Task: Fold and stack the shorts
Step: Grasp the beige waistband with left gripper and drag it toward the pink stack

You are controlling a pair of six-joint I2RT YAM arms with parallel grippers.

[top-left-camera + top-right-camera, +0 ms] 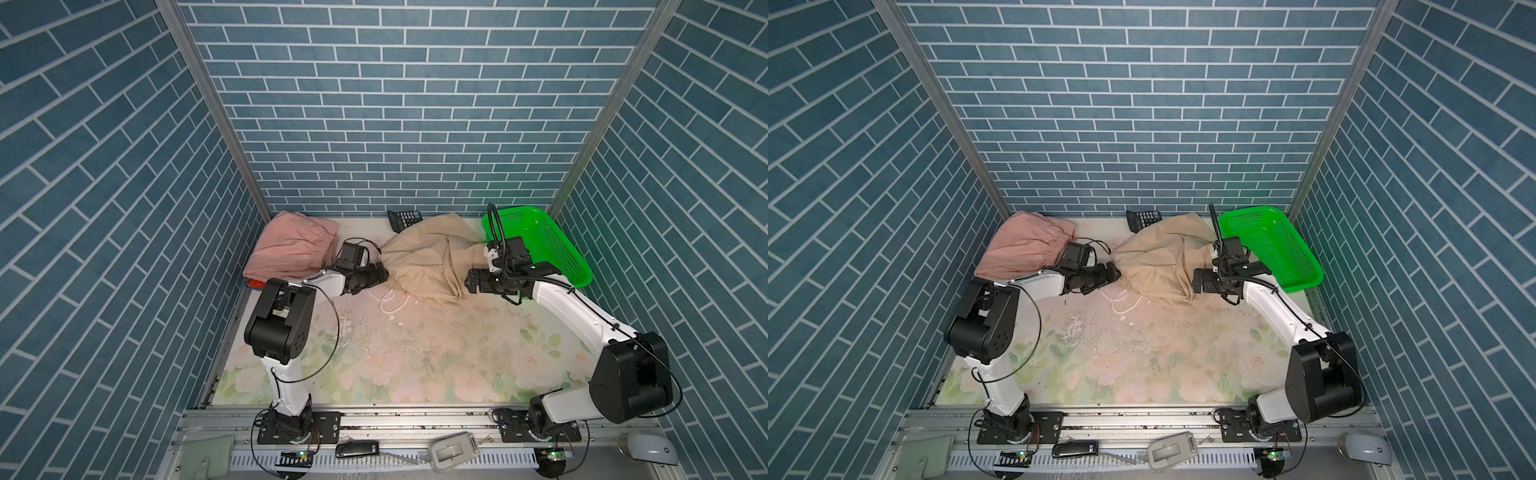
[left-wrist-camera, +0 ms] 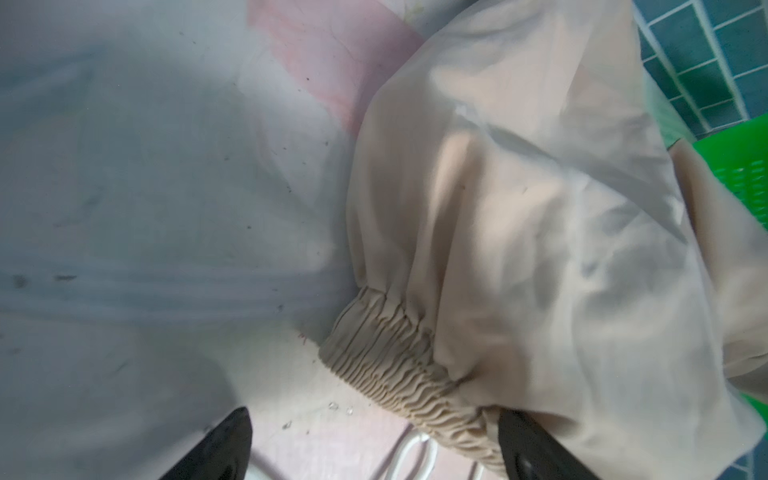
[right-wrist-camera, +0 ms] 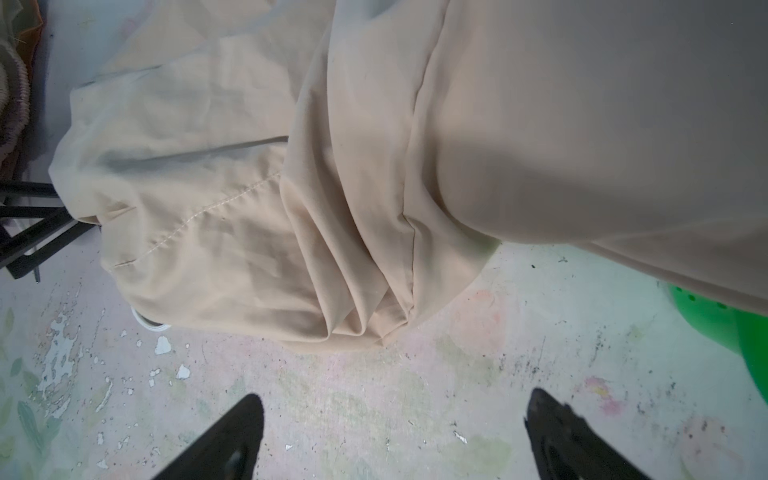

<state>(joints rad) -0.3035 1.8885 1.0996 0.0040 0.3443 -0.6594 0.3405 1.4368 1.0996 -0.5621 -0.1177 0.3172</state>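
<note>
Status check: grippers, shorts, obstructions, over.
Left gripper open at gathered waistband; right gripper open, empty. Plain beige fabric shorts crumpled, unfolded, beside green plastic mesh basket. Black calculator at their far edge.

Light comes down soft and even from overhead, leaving only faint shadows on the table [image 1: 415,353]. The brick walls [image 1: 104,166] bow at the edges in both top views. The left wrist view is milky and hazy. In the right wrist view, the nearest beige shorts [image 3: 582,124] blur, dim with shadow.
</note>
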